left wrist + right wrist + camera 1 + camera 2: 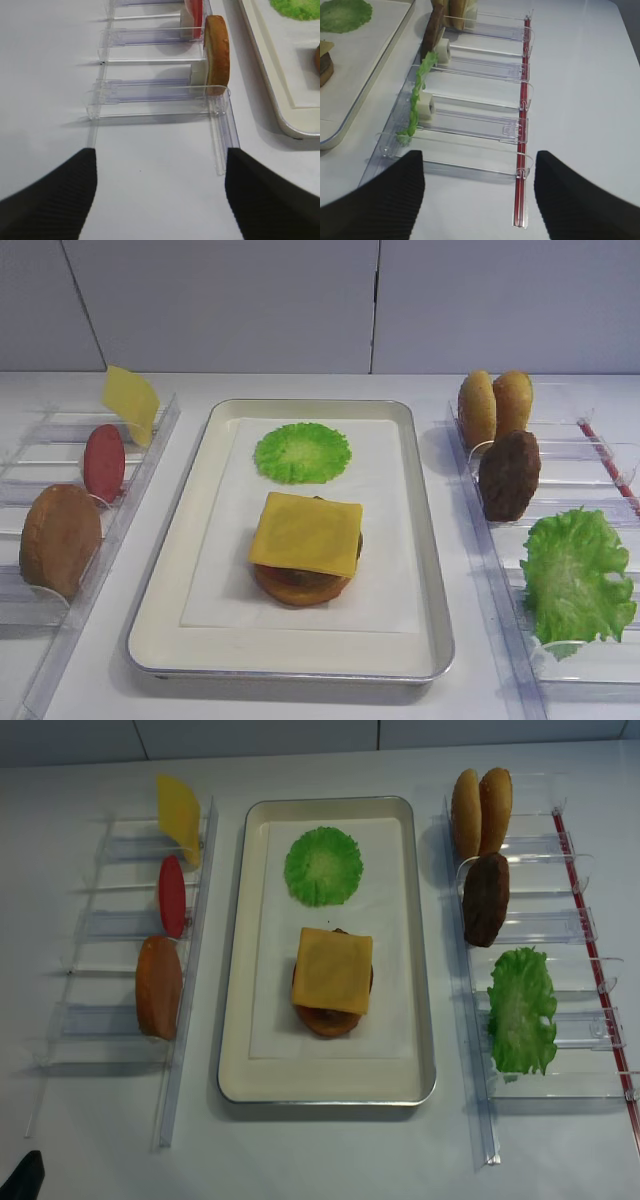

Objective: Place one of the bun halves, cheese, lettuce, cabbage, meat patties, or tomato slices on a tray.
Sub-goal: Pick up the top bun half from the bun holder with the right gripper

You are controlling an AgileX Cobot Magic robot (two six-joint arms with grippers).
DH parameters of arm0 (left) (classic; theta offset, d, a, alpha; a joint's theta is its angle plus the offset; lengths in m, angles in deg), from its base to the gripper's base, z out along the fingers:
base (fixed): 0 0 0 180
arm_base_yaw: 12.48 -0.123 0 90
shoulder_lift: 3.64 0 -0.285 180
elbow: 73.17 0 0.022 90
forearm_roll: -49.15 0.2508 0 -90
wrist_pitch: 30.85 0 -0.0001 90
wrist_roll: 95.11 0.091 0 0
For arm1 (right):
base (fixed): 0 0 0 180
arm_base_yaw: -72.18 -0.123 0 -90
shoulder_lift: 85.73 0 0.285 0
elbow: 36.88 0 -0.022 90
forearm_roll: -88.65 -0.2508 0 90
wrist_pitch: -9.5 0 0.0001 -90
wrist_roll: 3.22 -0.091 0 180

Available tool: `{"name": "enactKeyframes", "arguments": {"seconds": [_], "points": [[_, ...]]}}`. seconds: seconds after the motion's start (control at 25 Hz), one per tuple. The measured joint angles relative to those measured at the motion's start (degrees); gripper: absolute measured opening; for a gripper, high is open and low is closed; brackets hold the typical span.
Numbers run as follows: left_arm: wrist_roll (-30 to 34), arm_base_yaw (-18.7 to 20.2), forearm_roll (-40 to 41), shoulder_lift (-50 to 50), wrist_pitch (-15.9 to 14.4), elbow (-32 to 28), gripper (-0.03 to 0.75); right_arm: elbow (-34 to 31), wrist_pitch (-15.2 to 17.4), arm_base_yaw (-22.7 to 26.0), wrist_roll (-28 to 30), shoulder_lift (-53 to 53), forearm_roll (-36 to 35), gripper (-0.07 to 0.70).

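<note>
Both jaws are spread wide and empty; no ingredient is gripped. The lettuce [417, 95], at 11 o'clock of the right gripper [480, 200], is judged next for the tray [160, 570].

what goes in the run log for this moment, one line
tray: cabbage, cheese on stack | right rack: lettuce, meat patty | left gripper: open, empty | right gripper: open, empty

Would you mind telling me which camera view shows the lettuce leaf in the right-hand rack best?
The exterior high view: the lettuce leaf faces the camera, ruffles and veins clear. The realsense view shows it from above, foreshortened. The right wrist view catches it edge-on, a thin green strip. The left wrist view misses it.
</note>
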Motion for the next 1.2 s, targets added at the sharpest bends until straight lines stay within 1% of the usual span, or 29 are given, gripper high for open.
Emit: {"name": "enactKeyframes", "arguments": {"seconds": [0.16,0.24,0.32,0.44,0.68,1.0,1.2], "points": [[0.0,0.0,0.0,0.0,0.0,0.0,0.533,0.16,-0.1,0.0,0.0,0.0,0.0,0.489],[0.0,0.0,0.0,0.0,0.0,0.0,0.533,1.19,-0.66,0.0,0.0,0.0,-0.82,0.489],[0.0,0.0,0.0,0.0,0.0,0.0,0.533,3.22,-1.27,0.0,0.11,-1.07,-2.16,0.489],[0.0,0.0,0.0,0.0,0.0,0.0,0.533,6.73,-1.65,0.0,-0.01,-5.61,-4.08,0.489],[0.0,0.0,0.0,0.0,0.0,0.0,0.533,15.2,-2.12,0.0,0.16,-20.45,-11.24,0.489],[0.0,0.0,0.0,0.0,0.0,0.0,0.533,29.44,-2.32,0.0,7.66,-42.52,-19.44,0.489],[0.0,0.0,0.0,0.0,0.0,0.0,0.533,37.92,-2.66,0.0,8.69,-56.39,-23.47,0.485]]}}
